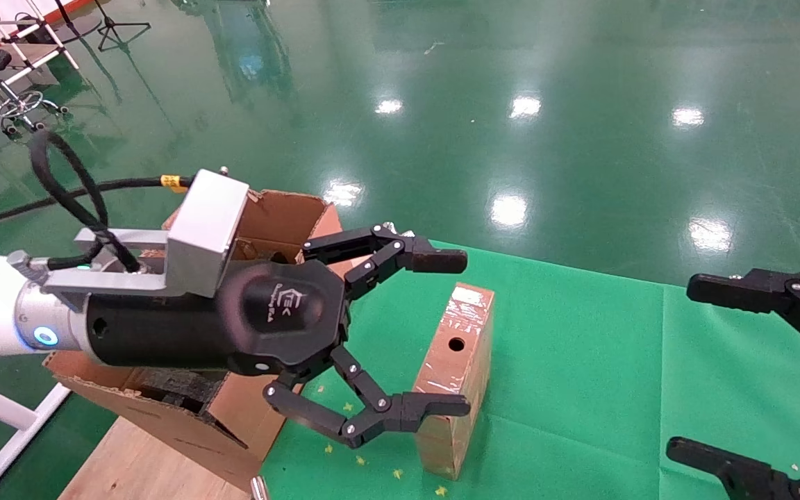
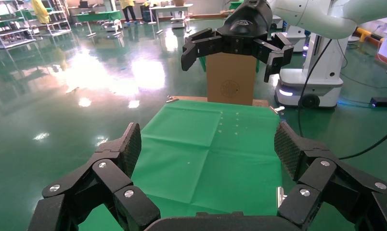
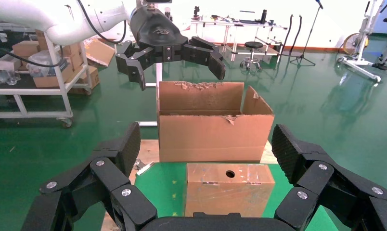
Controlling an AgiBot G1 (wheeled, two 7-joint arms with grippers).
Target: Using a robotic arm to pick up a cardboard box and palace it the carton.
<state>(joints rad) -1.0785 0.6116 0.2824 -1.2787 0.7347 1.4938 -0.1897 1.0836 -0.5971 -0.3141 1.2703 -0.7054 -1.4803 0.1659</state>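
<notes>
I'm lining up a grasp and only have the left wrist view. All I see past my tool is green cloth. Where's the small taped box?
Observer: In the head view the cardboard box lies on the green cloth, with the open left tool spread over its length. I cannot tell whether they touch.
Operator: Which face has the hole?
Observer: The upward one. The right wrist view shows the hole on top.
Operator: And the carton?
Observer: The carton stands open-topped beside the box on the robot's left, partly under the left arm.
Operator: Is the other arm in the way?
Observer: No. The right tool is open at the cloth's right side, away from the box.
</notes>
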